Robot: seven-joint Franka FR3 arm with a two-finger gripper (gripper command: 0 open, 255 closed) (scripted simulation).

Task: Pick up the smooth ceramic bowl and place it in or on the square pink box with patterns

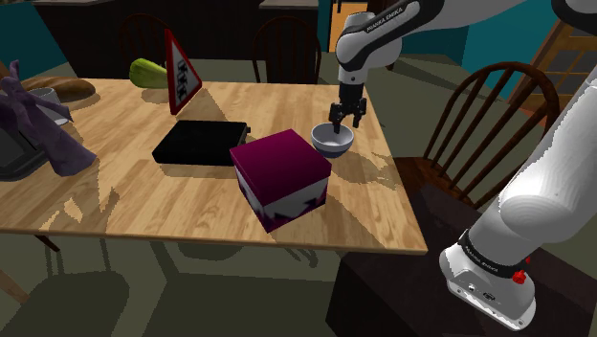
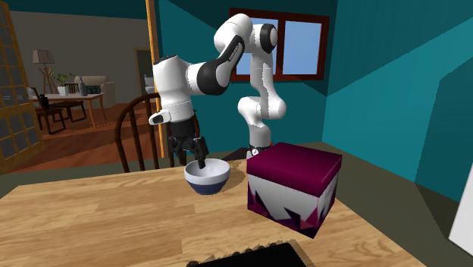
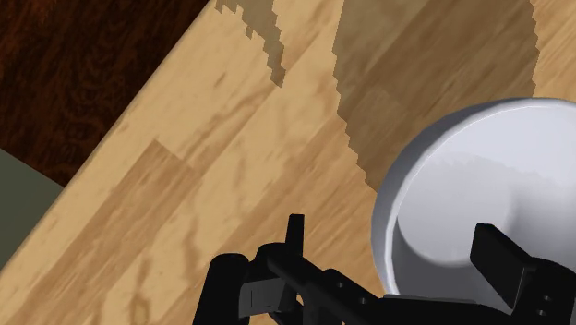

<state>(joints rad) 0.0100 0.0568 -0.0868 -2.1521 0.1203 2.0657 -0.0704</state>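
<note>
We see gripper (image 1: 345, 123) fingers apart at white bowl (image 1: 331, 146) rim: one inside, one outside. Purple-pink box (image 1: 280, 177) near bowl.

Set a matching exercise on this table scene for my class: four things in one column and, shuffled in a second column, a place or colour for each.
Things
1. bowl
2. box
3. flat black case
4. triangular sign

Descriptions
A. stands beyond the flat black case, towards the far side of the table
B. dark magenta top, dark purple jagged pattern low on its white sides
C. directly below the gripper, pale inside
D. lies flat, next to the box on the shoulder view's left

Pairs: 1-C, 2-B, 3-D, 4-A
</note>
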